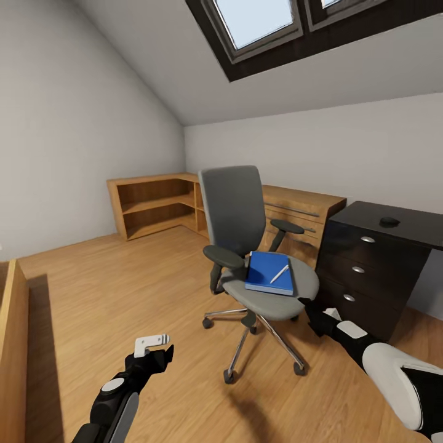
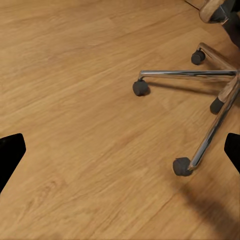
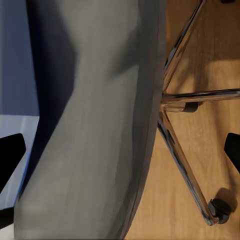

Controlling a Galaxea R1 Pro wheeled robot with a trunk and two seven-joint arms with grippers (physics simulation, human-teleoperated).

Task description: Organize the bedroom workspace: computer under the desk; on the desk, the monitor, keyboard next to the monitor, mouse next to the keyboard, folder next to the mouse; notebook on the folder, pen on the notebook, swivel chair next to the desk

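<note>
- The swivel chair (image 1: 249, 246) is standing on the wood plank floor (image 1: 123, 289), near the black drawer unit (image 1: 363, 277) of the desk (image 1: 394, 223) but apart from it.
- The blue folder (image 1: 269, 272) is lying flat on the grey seat, near the middle of the seat, and the white pen (image 1: 279, 274) is resting diagonally on top of it.
- A small dark mouse (image 1: 389, 221) is sitting on the glossy black desktop, close to its front edge.
- The left gripper (image 1: 155, 347) is hovering low over bare floor beside the chair's chrome base (image 2: 210, 100); its fingers are spread apart and holding nothing.
- The right gripper (image 1: 315, 315) is reaching in just beside the seat's edge (the right wrist view is showing the seat rim (image 3: 95, 125) close up), its fingers apart and empty.
- Low light-wood shelving (image 1: 157, 206) is lining the far wall under a skylight (image 1: 255, 21).
</note>
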